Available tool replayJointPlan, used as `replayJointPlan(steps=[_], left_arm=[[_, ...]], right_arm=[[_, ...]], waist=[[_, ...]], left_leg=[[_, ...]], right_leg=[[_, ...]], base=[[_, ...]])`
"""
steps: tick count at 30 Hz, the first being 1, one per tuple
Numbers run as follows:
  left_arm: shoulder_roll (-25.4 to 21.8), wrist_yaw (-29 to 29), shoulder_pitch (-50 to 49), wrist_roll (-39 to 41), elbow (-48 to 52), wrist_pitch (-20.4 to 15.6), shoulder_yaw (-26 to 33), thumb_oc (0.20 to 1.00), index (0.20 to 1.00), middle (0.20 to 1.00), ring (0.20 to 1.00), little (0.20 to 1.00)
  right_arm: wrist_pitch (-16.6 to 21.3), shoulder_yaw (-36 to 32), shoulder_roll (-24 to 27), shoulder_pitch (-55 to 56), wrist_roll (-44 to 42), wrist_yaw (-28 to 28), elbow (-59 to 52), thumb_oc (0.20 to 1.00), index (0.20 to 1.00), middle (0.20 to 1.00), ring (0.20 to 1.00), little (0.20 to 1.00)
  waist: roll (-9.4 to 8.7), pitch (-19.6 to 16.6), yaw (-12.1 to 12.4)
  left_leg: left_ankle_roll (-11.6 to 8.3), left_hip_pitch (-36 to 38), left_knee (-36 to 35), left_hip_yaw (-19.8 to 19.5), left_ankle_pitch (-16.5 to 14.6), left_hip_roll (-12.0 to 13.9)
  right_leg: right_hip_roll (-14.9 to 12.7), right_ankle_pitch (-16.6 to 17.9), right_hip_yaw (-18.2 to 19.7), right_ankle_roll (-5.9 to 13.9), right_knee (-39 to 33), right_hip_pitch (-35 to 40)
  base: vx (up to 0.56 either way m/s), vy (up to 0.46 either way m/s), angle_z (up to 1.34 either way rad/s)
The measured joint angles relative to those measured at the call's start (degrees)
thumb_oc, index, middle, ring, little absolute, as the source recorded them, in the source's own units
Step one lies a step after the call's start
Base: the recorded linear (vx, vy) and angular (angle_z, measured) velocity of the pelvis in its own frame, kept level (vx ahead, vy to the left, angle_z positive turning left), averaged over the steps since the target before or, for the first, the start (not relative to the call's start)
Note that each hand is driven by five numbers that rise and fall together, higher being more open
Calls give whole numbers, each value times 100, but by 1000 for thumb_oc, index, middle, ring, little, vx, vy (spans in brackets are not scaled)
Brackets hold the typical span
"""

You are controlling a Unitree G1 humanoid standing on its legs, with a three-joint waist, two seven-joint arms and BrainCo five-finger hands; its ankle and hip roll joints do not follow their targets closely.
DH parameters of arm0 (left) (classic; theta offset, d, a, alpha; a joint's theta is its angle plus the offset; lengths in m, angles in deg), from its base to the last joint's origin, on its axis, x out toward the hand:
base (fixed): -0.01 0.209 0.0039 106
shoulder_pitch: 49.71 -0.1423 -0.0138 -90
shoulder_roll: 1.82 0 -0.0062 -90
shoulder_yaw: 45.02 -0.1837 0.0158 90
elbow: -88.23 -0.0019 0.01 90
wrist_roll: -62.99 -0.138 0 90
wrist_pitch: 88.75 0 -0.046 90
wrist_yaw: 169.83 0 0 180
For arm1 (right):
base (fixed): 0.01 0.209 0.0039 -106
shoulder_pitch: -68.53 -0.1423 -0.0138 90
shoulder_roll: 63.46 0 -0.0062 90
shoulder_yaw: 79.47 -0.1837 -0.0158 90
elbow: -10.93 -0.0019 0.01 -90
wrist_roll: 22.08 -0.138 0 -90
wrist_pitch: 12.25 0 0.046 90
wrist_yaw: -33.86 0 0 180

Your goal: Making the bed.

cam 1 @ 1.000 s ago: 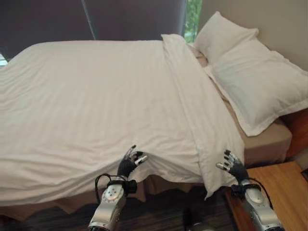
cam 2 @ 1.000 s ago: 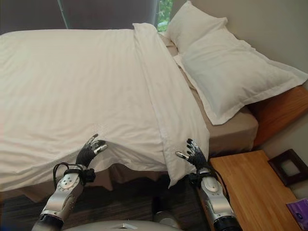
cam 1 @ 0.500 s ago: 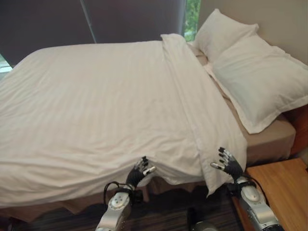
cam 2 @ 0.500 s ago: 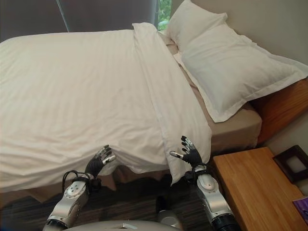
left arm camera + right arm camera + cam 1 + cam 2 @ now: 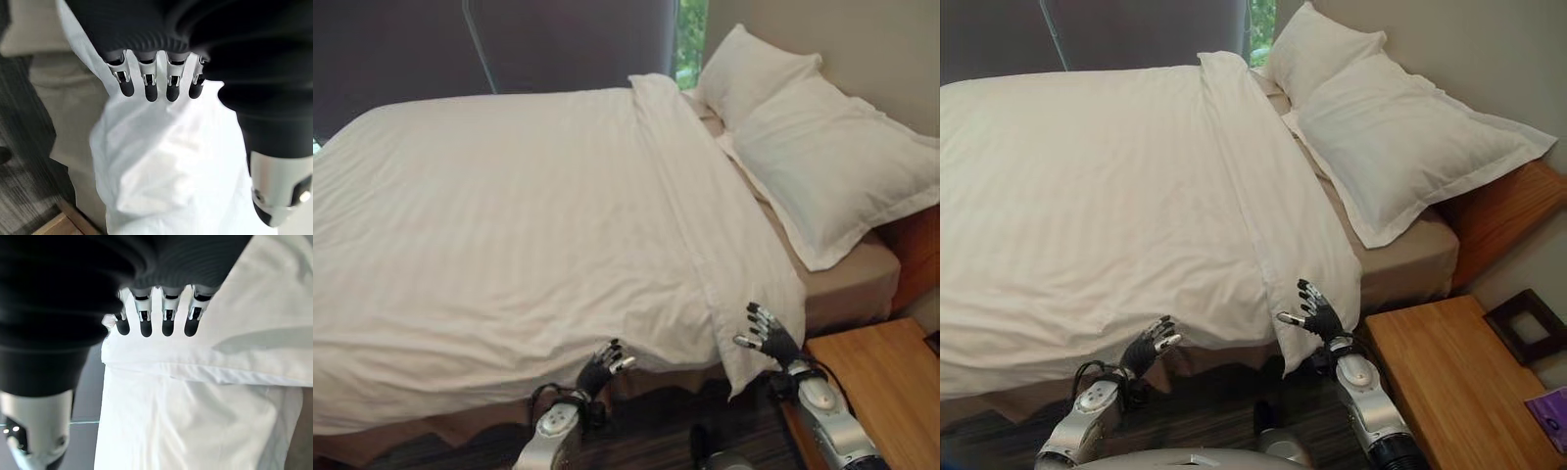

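Note:
A white striped duvet lies spread over the bed, its top edge folded back in a band that runs to the near corner, which hangs over the bed's side. My left hand is at the duvet's near hanging edge, fingers straight, holding nothing. My right hand is open beside the hanging corner, just off the cloth. In the left wrist view my fingers stretch toward white duvet cloth. In the right wrist view my fingers point at the duvet's hemmed fold.
Two white pillows lie at the head on a tan fitted sheet. A wooden headboard and a wooden nightstand stand at the right, close to my right arm. A dark curtain hangs behind the bed.
Both hands have shifted slightly along the duvet's near edge, the left one lower and to the right. The whole picture has shifted a little, so the camera moved.

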Motion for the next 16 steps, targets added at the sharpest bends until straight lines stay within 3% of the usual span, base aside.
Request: replayJointPlan(steps=[3, 16], left_arm=[[-93, 84, 52, 13, 425, -62, -100, 1000, 1000, 1000, 1000, 1000], [79, 100, 197, 438, 442, -93, -50, 1000, 1000, 1000, 1000, 1000]], right_arm=[[3, 27, -1, -23, -2, -11, 0, 1000, 1000, 1000, 1000, 1000], [6, 93, 2, -54, -1, -27, 2, 1000, 1000, 1000, 1000, 1000]], waist=[[-8, -32, -19], [15, -106, -2]], left_leg=[[-2, 2, 0, 43, -2, -4], [-26, 43, -1, 107, -20, 6]], right_leg=[[3, 15, 40, 18, 2, 3], [24, 2, 99, -3, 0, 3]], base=[[-9, 6, -6], [-2, 0, -3]])
